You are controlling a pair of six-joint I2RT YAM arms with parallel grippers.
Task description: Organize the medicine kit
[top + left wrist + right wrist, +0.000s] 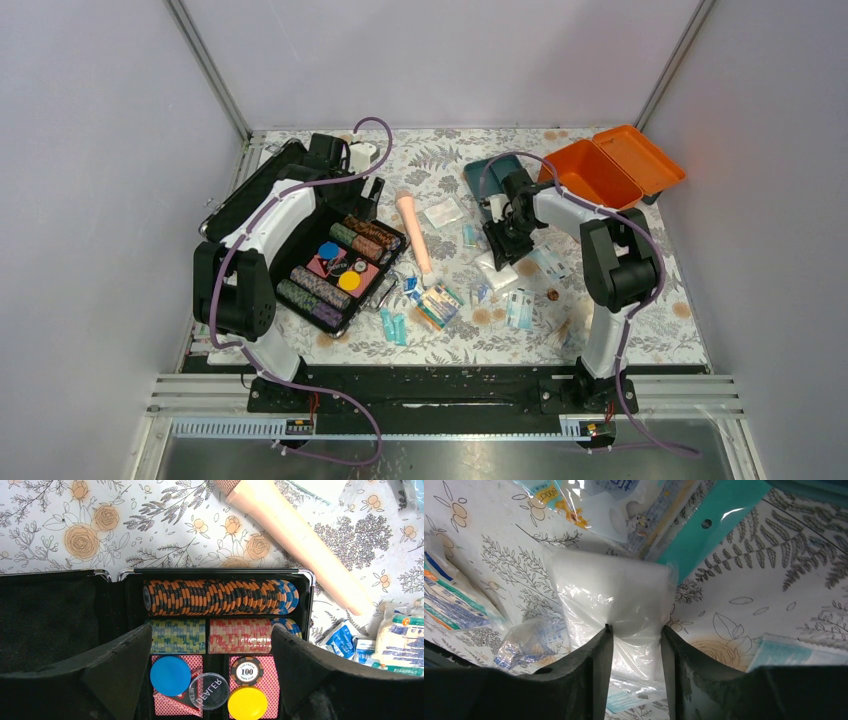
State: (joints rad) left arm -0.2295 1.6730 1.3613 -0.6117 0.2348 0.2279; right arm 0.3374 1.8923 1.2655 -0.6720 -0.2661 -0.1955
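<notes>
Closest in, a loose scatter of small blue-and-white paper sachets (pixel 435 305) lies on the flower-printed tablecloth (pixel 640 330), near the middle of the near edge. Left of them sits an open black case of striped chip stacks (pixel 335 270), with a blue and a yellow disc among the stacks. A peach-coloured microphone lies just right of the case, running near to far.

Farther in, right of centre, the right gripper (pixel 635 630) points down. Its two black fingers (pixel 589 675) are pressed in on a clear plastic packet of white wadding (pixel 609 590), which bulges out beyond the tips. The left gripper (pixel 210 630) hangs above the far end of the case, its jaws spread wide with nothing held between them.

At the far right corner stands the medicine kit (pixel 595 180), a small orange plastic box with its hinged lid open to the right. A dark teal tray (pixel 485 172) lies just left of it, partly hidden by the right arm.
</notes>
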